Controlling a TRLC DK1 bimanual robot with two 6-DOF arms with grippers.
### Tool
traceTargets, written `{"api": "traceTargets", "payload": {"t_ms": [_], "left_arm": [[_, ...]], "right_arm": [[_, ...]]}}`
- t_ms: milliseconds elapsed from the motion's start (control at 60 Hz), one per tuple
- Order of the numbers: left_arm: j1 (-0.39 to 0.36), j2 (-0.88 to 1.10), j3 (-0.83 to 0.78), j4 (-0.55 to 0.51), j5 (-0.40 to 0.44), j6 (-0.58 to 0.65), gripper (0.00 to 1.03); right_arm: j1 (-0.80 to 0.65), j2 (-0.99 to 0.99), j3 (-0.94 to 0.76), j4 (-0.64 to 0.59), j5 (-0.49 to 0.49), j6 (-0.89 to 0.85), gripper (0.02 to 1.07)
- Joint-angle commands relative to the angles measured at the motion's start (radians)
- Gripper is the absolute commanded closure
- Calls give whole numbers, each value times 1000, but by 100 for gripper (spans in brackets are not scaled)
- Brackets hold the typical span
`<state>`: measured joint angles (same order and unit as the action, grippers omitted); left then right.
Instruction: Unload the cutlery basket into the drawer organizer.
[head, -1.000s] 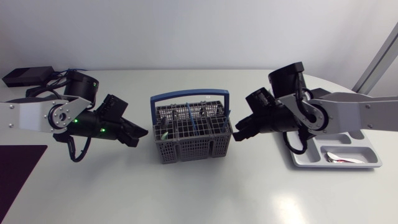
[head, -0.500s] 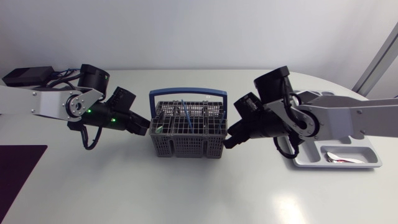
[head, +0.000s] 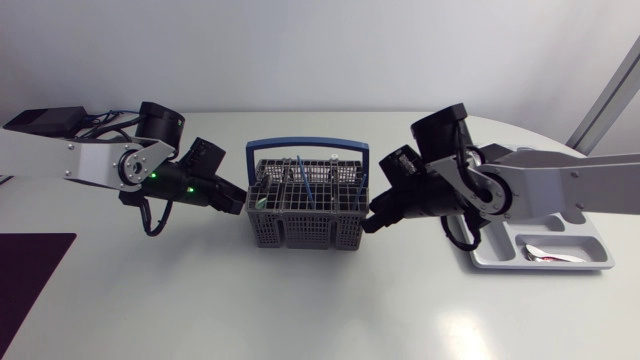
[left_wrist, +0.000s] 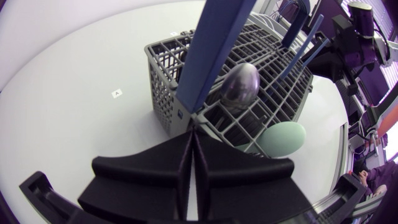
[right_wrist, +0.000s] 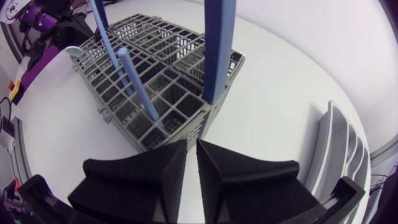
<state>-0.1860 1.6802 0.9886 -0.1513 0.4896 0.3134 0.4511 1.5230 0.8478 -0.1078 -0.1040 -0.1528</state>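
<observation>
Cutlery basket (head: 305, 205) sits between the left gripper (head: 238, 200) and right gripper (head: 372, 218), both pinched narrow and empty at its ends; the blue-handled cutlery (right_wrist: 137, 84) standing inside looks light, stiff and slick, so pinch high on the handles.

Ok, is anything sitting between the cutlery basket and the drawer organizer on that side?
Only the right arm, which crosses above the drawer organizer's inner end, with the right gripper at the cutlery basket's side. No loose thing shows on the table between them.
</observation>
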Motion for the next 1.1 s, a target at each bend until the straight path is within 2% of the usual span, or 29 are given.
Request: {"api": "traceTargets", "payload": {"t_ms": [0, 517, 783, 1083], "left_arm": [[-29, -7, -1, 6, 35, -14, 100], [-24, -168, -140, 6, 35, -14, 100], [2, -149, -110, 9, 35, -16, 100], [33, -134, -100, 13, 35, -13, 100]], "right_arm": [[1, 22, 42, 31, -17, 16, 88], [49, -67, -26, 10, -10, 25, 88], [78, -75, -35, 0, 23, 29, 88], [-25, -153, -70, -29, 27, 6, 88]]}}
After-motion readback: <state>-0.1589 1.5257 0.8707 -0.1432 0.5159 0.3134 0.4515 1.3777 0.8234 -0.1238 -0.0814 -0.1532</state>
